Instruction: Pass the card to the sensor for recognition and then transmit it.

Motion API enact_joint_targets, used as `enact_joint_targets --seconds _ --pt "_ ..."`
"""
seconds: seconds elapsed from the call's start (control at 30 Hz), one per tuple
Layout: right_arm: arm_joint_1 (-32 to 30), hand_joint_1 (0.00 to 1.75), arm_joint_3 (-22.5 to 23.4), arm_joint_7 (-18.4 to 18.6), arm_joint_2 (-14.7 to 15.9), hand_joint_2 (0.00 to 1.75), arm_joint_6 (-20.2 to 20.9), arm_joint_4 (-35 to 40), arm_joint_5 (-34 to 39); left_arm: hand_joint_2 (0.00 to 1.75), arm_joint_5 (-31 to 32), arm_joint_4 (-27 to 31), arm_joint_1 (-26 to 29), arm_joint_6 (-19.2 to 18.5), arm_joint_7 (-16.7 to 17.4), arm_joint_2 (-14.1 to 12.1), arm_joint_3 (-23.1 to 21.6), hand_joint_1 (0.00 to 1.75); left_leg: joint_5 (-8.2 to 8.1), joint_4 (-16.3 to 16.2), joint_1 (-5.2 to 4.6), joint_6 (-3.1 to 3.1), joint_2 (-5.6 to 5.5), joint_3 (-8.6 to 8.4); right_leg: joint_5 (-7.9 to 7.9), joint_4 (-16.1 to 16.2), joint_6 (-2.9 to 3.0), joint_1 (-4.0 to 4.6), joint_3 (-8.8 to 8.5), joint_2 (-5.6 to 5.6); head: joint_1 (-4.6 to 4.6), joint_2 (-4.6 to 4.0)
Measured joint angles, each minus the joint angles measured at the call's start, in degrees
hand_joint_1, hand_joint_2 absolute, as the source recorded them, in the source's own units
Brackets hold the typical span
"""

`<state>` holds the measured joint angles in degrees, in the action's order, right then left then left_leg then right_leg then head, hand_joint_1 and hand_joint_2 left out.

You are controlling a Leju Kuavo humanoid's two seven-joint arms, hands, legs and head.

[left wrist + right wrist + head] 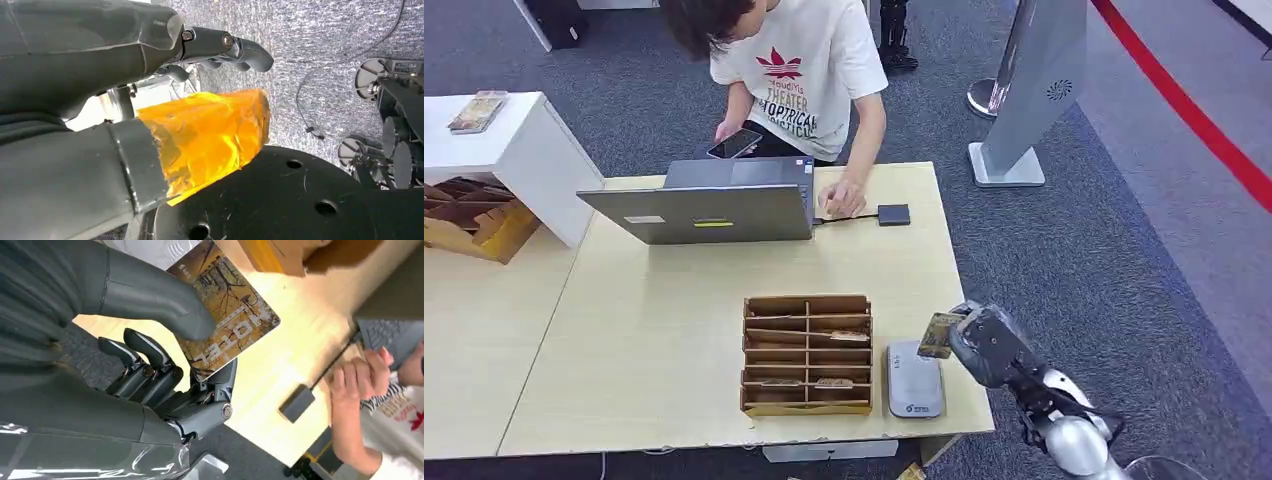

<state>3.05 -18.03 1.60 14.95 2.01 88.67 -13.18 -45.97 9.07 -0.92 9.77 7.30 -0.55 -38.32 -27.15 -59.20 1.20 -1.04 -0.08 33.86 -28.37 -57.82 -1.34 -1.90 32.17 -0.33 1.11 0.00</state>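
Head view: my right robot hand (984, 342) pinched the card (940, 335) just above the grey sensor (914, 379) on the surface (654, 330), nearer than the left. Left wrist view: left robot hand (220, 47) held nothing, fingers open. Right wrist view: thumb (150, 295) clamped the card (232, 320).

Table (674, 330): pale wood top, standing on grey carpet.
Far edge: open grey laptop (714, 205), lid back turned toward the camera; person's hand (842, 198) resting just right of it.
Beside that hand: small dark box (893, 214), joined to the laptop by a short cable.
Near edge, middle: brown cardboard organiser (807, 353) with rows of compartments, cards lying in some.
Just right of organiser: grey sensor pad (914, 379), lying flat, close to the table's right corner.
Left side: second pale table (474, 330) butted against the first.
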Motion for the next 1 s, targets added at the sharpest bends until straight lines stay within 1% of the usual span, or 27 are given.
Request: enact_joint_targets --seconds 0.33,0.53,1.0 --pt "2.34 1.75 -4.83 0.57 0.09 1.75 1.57 -2.07 -1.26 0.00 -0.31 0.00 -0.03 0.02 0.11 -0.02 0.00 0.00 0.00 0.00 0.00 0.00 0.00 0.00 0.00 0.00 0.00 0.00 -0.01 0.00 0.00 0.00" --pt "3.85 1.75 -7.60 1.02 0.09 1.75 1.79 -3.91 -2.35 0.00 -0.68 0.00 -0.04 -0.26 0.26 -0.02 0.00 0.00 0.00 0.00 0.00 0.00 0.01 0.00 0.00 0.00 0.00 0.00 0.00 0.00 0.00 0.00" --pt "5.25 1.75 -10.47 2.05 0.44 1.75 1.79 -6.05 -4.22 0.00 -1.09 0.00 -0.03 -0.55 0.28 -0.02 0.00 0.00 0.00 0.00 0.00 0.00 0.00 0.00 0.00 0.00 0.00 0.00 0.00 0.00 0.00 0.00"
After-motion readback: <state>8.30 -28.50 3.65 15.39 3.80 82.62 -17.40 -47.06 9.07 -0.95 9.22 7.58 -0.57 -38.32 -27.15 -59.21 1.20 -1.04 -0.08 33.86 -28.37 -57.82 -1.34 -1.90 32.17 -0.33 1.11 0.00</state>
